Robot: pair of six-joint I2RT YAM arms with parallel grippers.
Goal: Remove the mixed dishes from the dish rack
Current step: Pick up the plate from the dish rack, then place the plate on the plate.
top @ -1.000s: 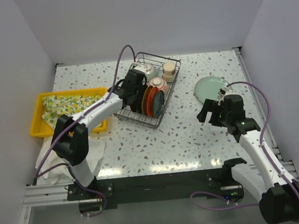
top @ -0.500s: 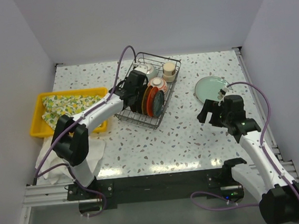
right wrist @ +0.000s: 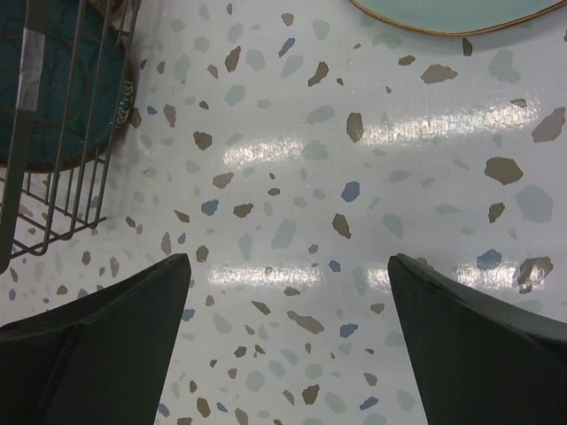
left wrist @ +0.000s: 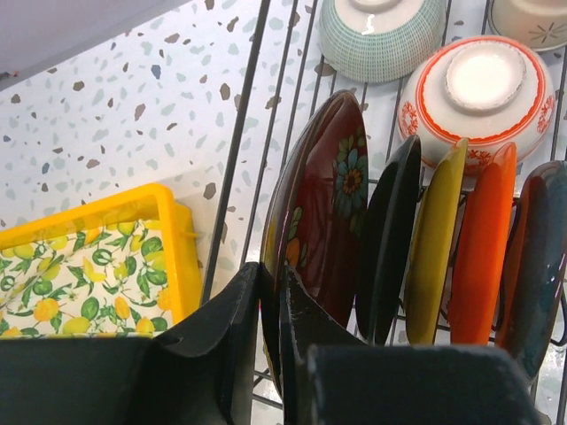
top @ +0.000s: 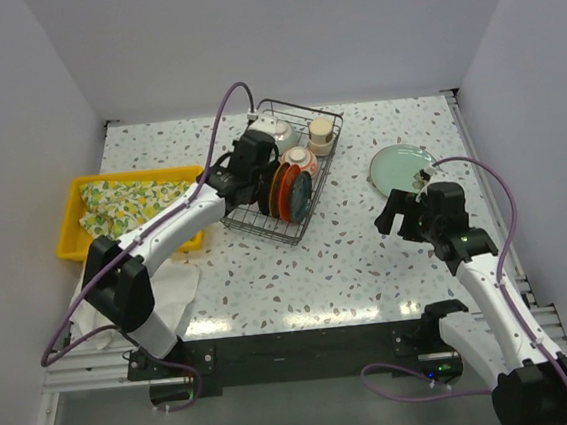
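Observation:
The dark grey wire dish rack (top: 287, 101) stands at the table's back middle. It holds a row of upright plates: dark red floral (left wrist: 330, 199), black (left wrist: 392, 232), yellow (left wrist: 434, 235), orange-red (left wrist: 483, 243) and dark teal (left wrist: 537, 257). Behind them are a celadon bowl (left wrist: 381, 37), a red-patterned white bowl (left wrist: 483, 84) and a beige cup (top: 322, 131). My left gripper (top: 247, 172) (left wrist: 279, 297) is shut on the rim of the dark red floral plate at the row's left end. A grey-green plate (top: 400, 167) lies on the table. My right gripper (top: 400, 211) (right wrist: 288, 297) is open and empty above bare table.
A yellow tray (top: 71, 225) with a yellow-patterned cloth (top: 127, 201) sits left of the rack, close to my left gripper. A white cloth (top: 176, 291) lies at the near left. The rack's corner (right wrist: 53, 204) and the grey-green plate's edge (right wrist: 443, 16) show in the right wrist view.
My left gripper has shifted slightly to the left at the plate row, and its arm's elbow has swung left. The right arm has barely moved.

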